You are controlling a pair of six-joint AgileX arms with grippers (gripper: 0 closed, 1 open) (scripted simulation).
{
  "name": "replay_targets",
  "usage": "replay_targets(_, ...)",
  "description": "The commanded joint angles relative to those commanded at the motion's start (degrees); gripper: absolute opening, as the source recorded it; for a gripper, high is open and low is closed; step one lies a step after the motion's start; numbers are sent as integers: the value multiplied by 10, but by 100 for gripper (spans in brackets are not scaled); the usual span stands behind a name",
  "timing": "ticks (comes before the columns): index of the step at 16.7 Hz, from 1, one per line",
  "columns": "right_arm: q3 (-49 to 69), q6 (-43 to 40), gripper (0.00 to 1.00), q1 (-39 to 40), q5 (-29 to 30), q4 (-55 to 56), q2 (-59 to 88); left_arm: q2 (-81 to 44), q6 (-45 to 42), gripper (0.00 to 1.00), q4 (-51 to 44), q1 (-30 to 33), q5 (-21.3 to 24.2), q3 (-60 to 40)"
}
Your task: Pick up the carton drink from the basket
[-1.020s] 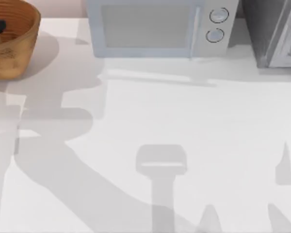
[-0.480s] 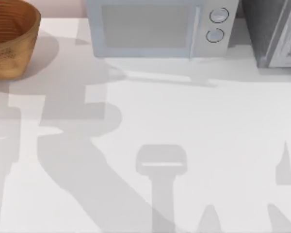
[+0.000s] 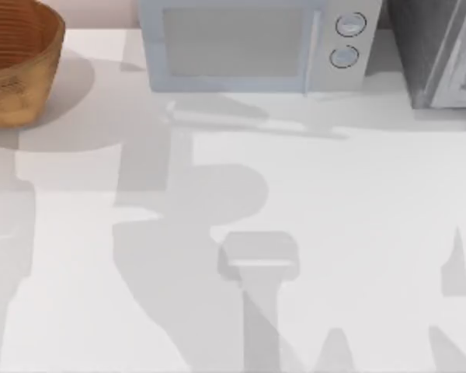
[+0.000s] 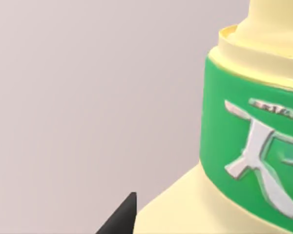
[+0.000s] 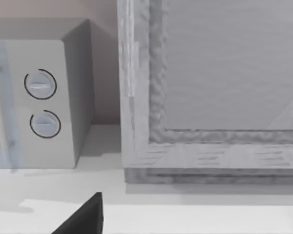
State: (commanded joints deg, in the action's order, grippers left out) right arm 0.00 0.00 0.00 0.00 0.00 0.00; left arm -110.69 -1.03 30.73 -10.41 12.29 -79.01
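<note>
Left gripper (image 4: 124, 219): your wrist view frames the carton drink (image 4: 244, 146) against its black fingertip; grip cannot be confirmed. Basket (image 3: 19, 66) sits upper left.

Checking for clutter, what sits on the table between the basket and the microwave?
Nothing: in the top view, the stretch between the basket and the microwave is bare white table, crossed by shadow.

The carton drink (image 4: 244, 146), pale yellow with a green band bearing a white emblem, sits close beside one black fingertip (image 4: 121, 218).
</note>
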Motion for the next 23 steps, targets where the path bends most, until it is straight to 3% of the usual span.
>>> replay_targets(7,0,0,100,0,0,0,0,15,0,0,-18,-1,-1,-14)
replay_targets(12,0,0,100,0,0,0,0,104,7,0,-50,10,-10,58)
replay_targets(16,0,0,100,0,0,0,0,283,10,0,-93,29,-27,187)
replay_targets(23,0,0,100,0,0,0,0,735,10,0,-194,68,-71,482)
